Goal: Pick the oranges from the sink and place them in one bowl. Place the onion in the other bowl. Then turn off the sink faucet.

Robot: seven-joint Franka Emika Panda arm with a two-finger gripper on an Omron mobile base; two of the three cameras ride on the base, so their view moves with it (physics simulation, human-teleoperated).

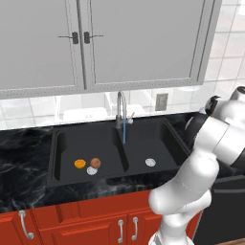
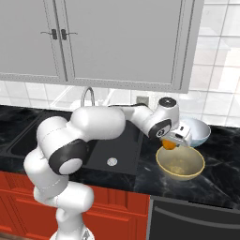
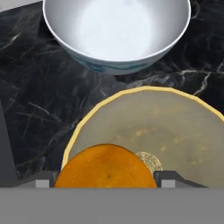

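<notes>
Hand (image 2: 171, 144) hangs just above the yellow-tan bowl (image 2: 181, 164), near its rim on the sink side. Fingers set wide, an orange (image 3: 105, 168) seated between them; grip holds it over the bowl's inside. In the hand view the fruit sits low, its skin matte and finely pitted, the dark finger tips (image 3: 173, 178) flanking it.

Yellow-tan bowl: wide, shallow, paler rim, speckled floor with a small round mark at centre. Pale blue-white bowl (image 2: 193, 131) stands just beyond it on the counter (image 2: 220, 173), close but apart; glossy, rounder, deeper.

Counter is black stone with white veining.

Left of the yellow-tan bowl, the black double sink (image 1: 64, 139). Second orange (image 1: 80, 163) and duller reddish-brown onion (image 1: 95, 162) lie in its far basin, close together by the drain. Silver gooseneck faucet (image 1: 120, 107) runs a thin blue stream.
</notes>
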